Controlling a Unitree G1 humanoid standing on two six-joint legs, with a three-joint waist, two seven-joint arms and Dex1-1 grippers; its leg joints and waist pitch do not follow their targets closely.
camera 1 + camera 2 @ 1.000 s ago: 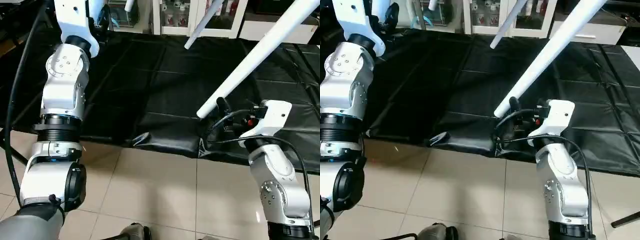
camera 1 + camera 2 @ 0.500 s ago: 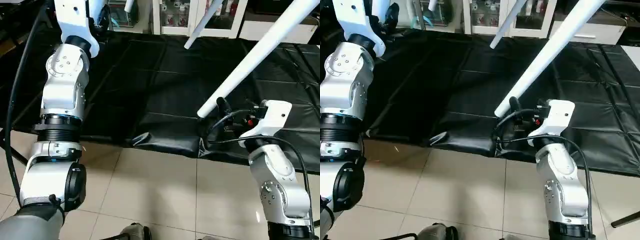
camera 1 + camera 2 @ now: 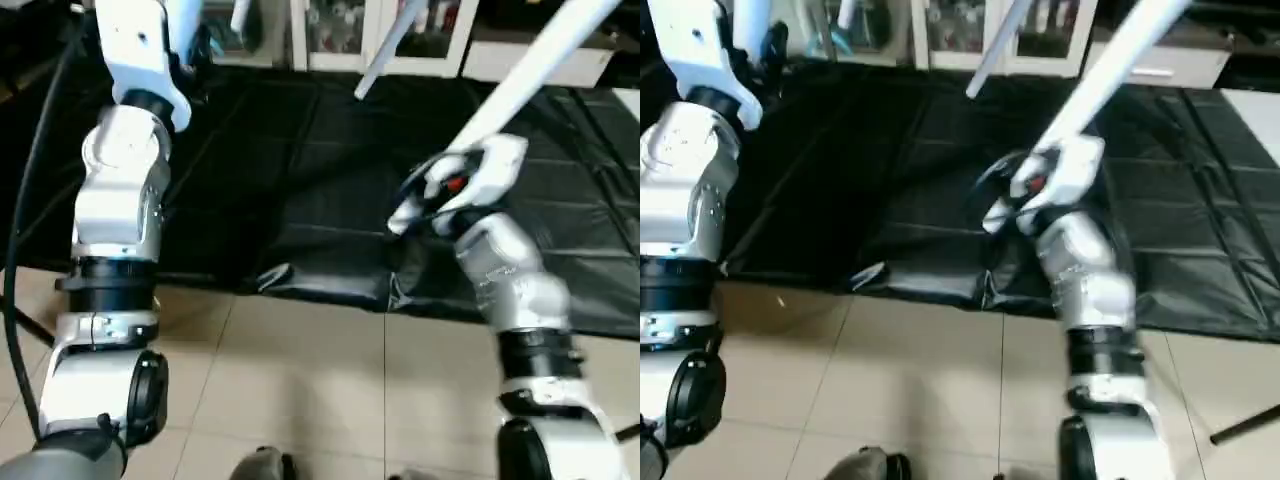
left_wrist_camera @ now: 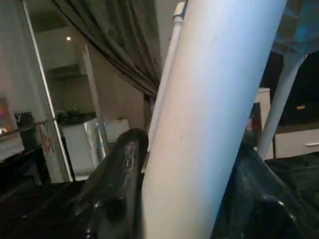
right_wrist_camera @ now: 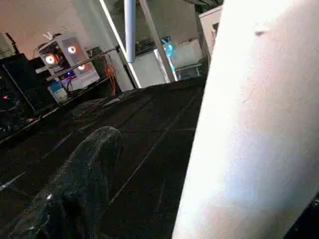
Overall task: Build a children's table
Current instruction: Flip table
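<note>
My right gripper [image 3: 415,200] sits right of centre in the head view, at the lower end of a long white table leg [image 3: 520,75] that slants up to the upper right corner of the frame. The picture is smeared there. In the right wrist view that leg [image 5: 249,124] lies against one side, with one black finger [image 5: 79,189] standing clear of it and black cloth showing in the gap; I cannot tell whether the jaws are clamped on it or standing apart.

My left gripper [image 4: 184,199] is closed around another white leg [image 4: 209,109]; a black finger [image 4: 119,184] presses its side and dark padding lies against the opposite side. In the head view, my left arm [image 3: 115,200] rises along the left edge to the upper left.

A third leg tip [image 3: 385,50] pokes down at top centre. Black-covered work table [image 3: 300,160] fills the upper half; tiled floor [image 3: 300,380] fills the lower half.
</note>
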